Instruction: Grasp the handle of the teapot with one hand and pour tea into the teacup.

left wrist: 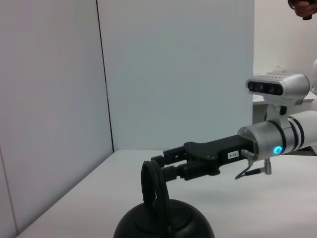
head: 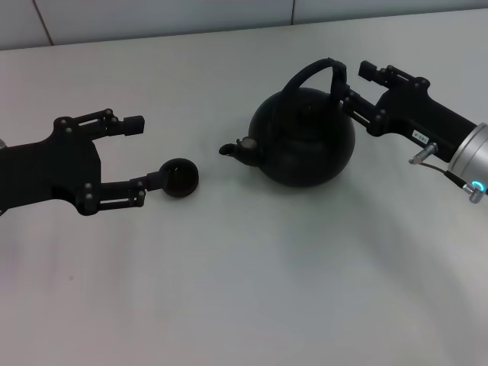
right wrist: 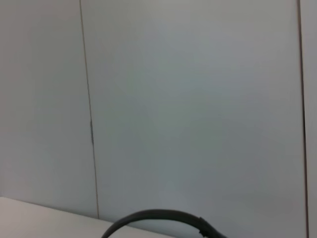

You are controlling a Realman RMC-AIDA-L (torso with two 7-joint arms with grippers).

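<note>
left hand (head: 141, 156): matte black, linkage fingers with small silver screws | right hand (head: 341, 80): matte black, same linkage build, small white label on its body | right wrist: silver-grey cylinder, glowing blue ring light, thin cable with metal plug | right wrist camera: silver housing, dark lens strip

The left wrist view crops the teapot (left wrist: 163, 223) at its lower edge, hiding spout and base. In the right wrist view only an arc of the handle (right wrist: 158, 216) shows; the pot body is cut off. From the head, the teacup (head: 180, 178) contents cannot be made out.
</note>
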